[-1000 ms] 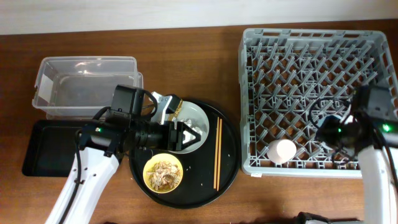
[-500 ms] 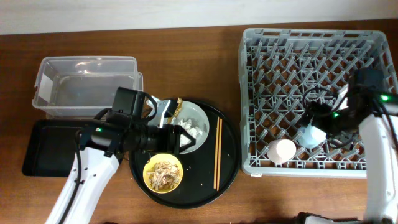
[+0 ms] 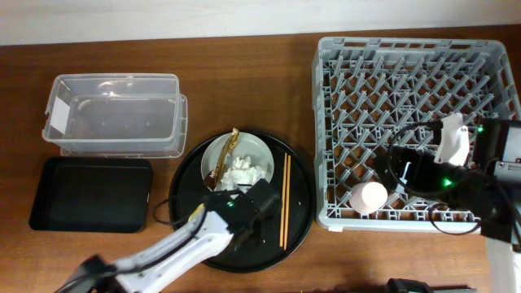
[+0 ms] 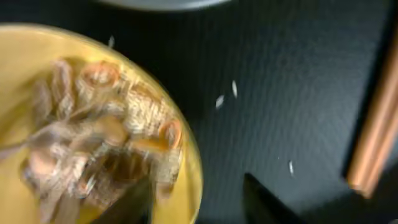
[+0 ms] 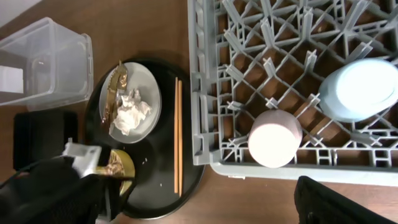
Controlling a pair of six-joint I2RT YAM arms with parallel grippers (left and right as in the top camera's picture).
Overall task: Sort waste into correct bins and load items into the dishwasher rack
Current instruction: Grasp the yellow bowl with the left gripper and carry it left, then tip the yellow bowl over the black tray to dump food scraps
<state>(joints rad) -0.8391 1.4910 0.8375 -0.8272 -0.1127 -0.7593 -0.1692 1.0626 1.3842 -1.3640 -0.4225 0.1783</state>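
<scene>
The yellow bowl (image 4: 74, 124) holds beige food scraps (image 4: 106, 124) and stands on the round black tray; it also shows in the right wrist view (image 5: 121, 173). My left gripper (image 4: 199, 205) is open, one finger inside the bowl's rim and one outside; overhead my left arm (image 3: 240, 218) hides the bowl. The grey plate (image 3: 256, 150) carries the white tissue (image 3: 244, 169) and the brown-gold wrapper (image 3: 224, 155). The chopsticks (image 3: 285, 199) lie beside it. In the dishwasher rack (image 3: 407, 81) stand the pink cup (image 3: 368, 196) and the light blue cup (image 5: 359, 90). My right gripper (image 3: 407, 172) hangs open and empty above them.
The clear tub (image 3: 114, 114) stands at the back left, with the shallow black bin (image 3: 89, 194) in front of it. The round black tray (image 3: 303, 207) lies between the bins and the rack. A few crumbs lie on the tray.
My left arm has left the plate and come down over the yellow bowl from the front. My right gripper has let go of the light blue cup in the rack and drawn back.
</scene>
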